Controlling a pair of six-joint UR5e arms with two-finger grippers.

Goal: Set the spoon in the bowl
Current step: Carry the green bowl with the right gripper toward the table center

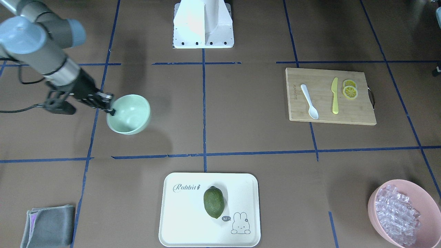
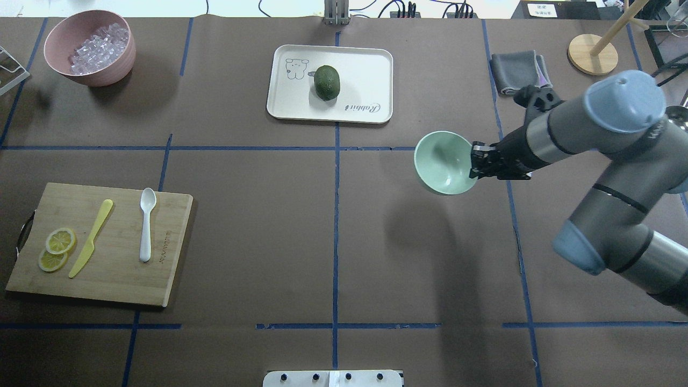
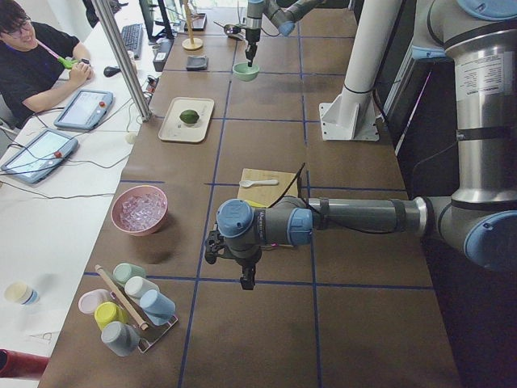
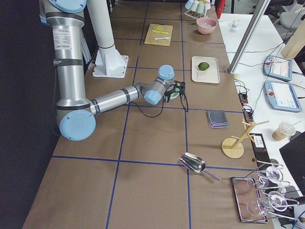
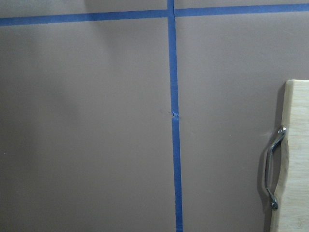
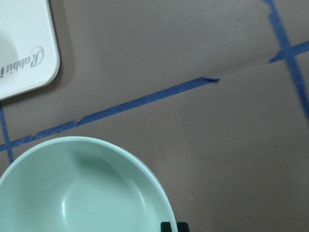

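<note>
The white spoon lies on a wooden cutting board at the left, beside a yellow knife; it also shows in the front view. The mint-green bowl is empty and tilted, and looks lifted off the table on the right. My right gripper is shut on the bowl's rim, also seen in the front view. My left gripper shows only in the left side view, pointing down near the board; it is wide open.
Lemon slices lie on the board. A white tray with a green fruit sits at the far middle. A pink bowl of ice cubes stands far left. A grey cloth lies far right.
</note>
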